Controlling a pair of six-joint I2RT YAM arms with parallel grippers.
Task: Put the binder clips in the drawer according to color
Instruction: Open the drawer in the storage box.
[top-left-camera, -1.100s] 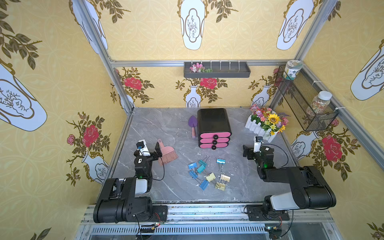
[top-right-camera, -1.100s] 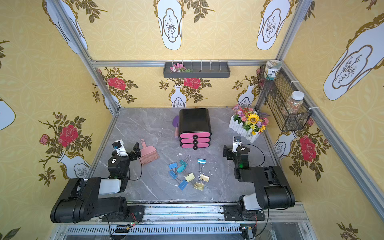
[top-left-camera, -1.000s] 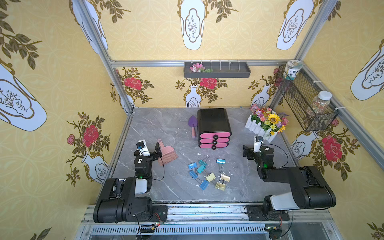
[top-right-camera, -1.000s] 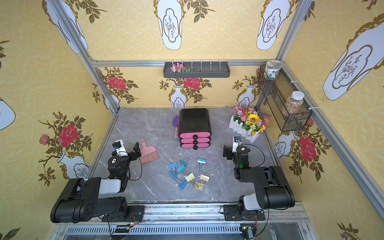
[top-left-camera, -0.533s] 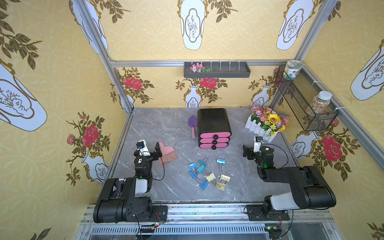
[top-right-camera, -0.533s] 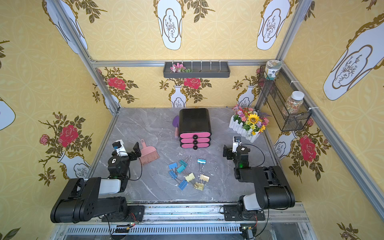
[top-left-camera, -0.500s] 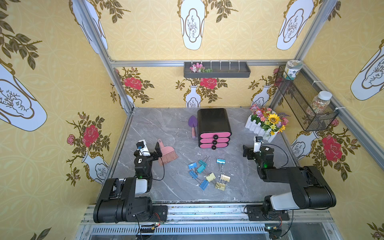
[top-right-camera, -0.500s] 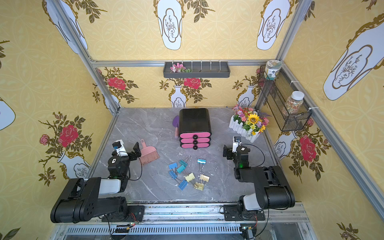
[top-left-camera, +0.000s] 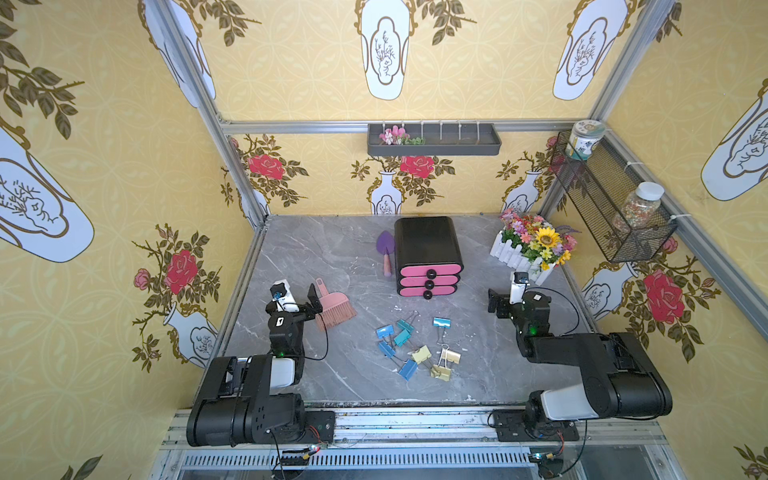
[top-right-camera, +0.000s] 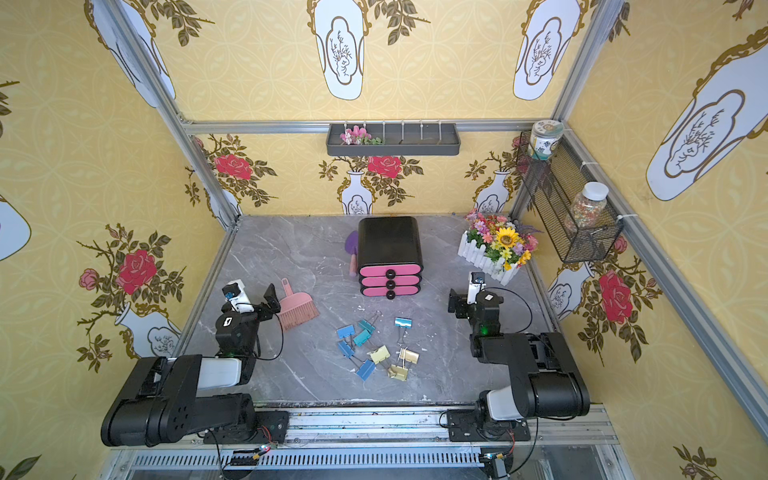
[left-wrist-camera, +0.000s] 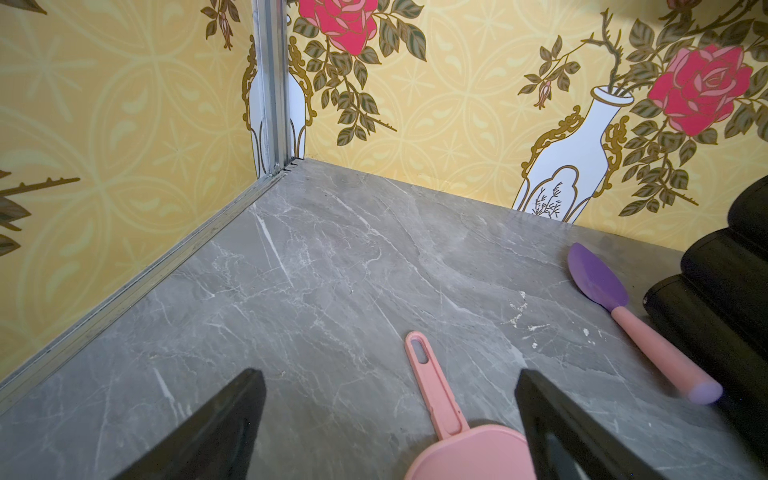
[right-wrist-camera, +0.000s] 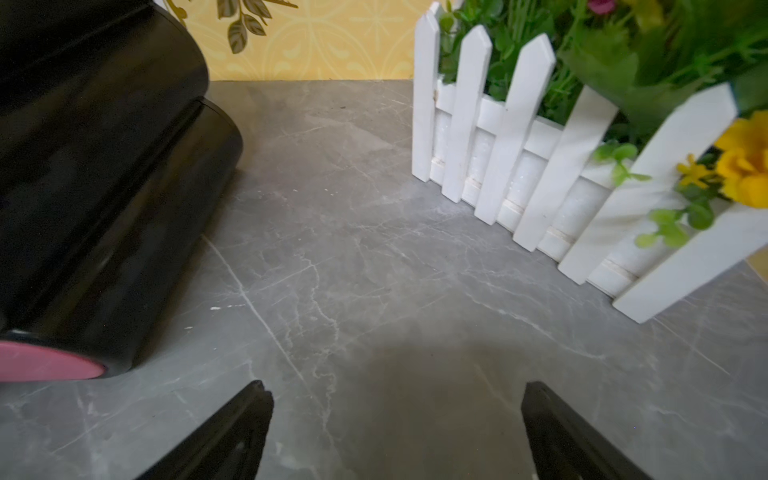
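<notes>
Little change vs a sec ago: both arms just starting to move, nothing on the table shifted. Left end effector (left-wrist-camera: 388, 374) gapes wide & empty, just by the pink hand brush (top-left-camera: 334, 309). Right end effector (right-wrist-camera: 395, 386) is spread too, empty, betw. cabinet & flower planter (top-left-camera: 528, 253). Binder clips (top-left-camera: 421, 354) all lie loose on the table (top-left-camera: 332, 257), in front of the drawer cabinet (top-left-camera: 428, 249), 3 pink drawers shut. Prob. task not begun; a drawer needs opening first.
</notes>
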